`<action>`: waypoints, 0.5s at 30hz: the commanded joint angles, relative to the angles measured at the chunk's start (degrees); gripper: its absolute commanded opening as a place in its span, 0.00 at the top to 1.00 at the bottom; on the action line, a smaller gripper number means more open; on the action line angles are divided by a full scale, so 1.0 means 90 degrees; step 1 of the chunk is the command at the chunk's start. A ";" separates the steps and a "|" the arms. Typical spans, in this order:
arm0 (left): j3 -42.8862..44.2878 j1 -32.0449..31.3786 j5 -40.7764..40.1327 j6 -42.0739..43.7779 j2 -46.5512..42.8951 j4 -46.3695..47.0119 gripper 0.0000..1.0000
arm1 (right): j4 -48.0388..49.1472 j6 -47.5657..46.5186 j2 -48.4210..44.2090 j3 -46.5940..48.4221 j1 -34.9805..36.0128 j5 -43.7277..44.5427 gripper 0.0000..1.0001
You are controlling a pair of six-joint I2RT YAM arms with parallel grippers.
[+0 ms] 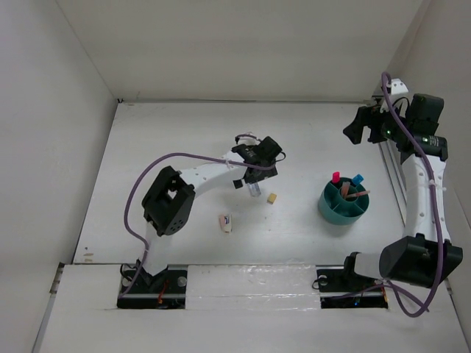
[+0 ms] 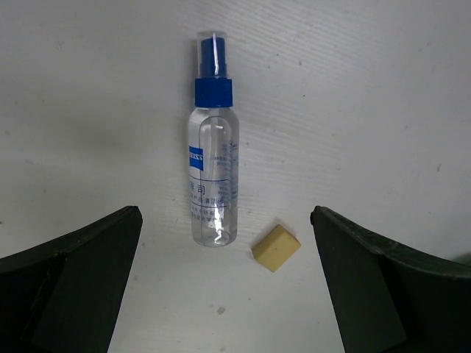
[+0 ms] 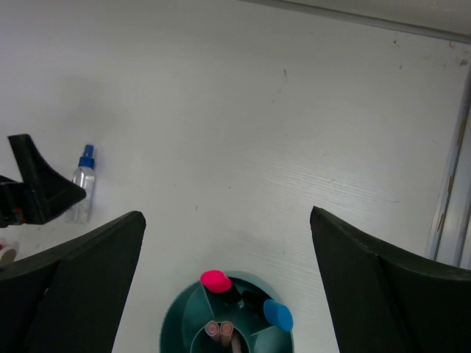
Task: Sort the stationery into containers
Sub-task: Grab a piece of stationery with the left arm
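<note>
Hovering wide open and empty, left gripper [image 2: 224, 215] straddles the bottle [image 2: 213, 176] lying mid-frame, eraser [image 2: 276, 248] lower right, probably lined up for grasping. Right gripper [image 3: 227, 217], also spread empty, hangs above the cup [image 3: 173, 331] at bottom centre.

Clear plastic bottle with blue cap [image 1: 255, 191]: the left gripper [image 1: 254, 179] is covering most of it from above.
Round teal plastic organiser cup [image 3: 171, 328]: the right wrist view's bottom edge is cutting off its near half.
Pink-capped black highlighter [image 3: 215, 280], blue-capped black highlighter [image 3: 278, 315]: bodies are partly hiding inside the cup, caps showing.
Small pinkish stapler [image 1: 227, 222]: it is showing too small for detail.
</note>
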 commanded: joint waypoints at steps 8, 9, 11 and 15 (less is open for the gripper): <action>-0.0264 0.0014 0.0348 -0.0131 0.0187 0.0027 0.00 | 0.0465 -0.0286 -0.0406 -0.0192 -0.0010 -0.0338 0.00; -0.0333 0.0014 0.0415 -0.0131 0.0187 0.0104 0.00 | 0.0465 -0.0344 -0.0407 -0.0193 -0.0010 -0.0338 0.00; -0.0333 0.0014 0.0416 -0.0131 0.0245 0.0105 0.02 | 0.0465 -0.0345 -0.0407 -0.0193 -0.0010 -0.0338 0.00; -0.0333 0.0014 0.0475 -0.0073 0.0460 0.0163 0.06 | 0.0406 -0.0413 -0.0280 -0.0135 -0.0010 -0.0338 0.00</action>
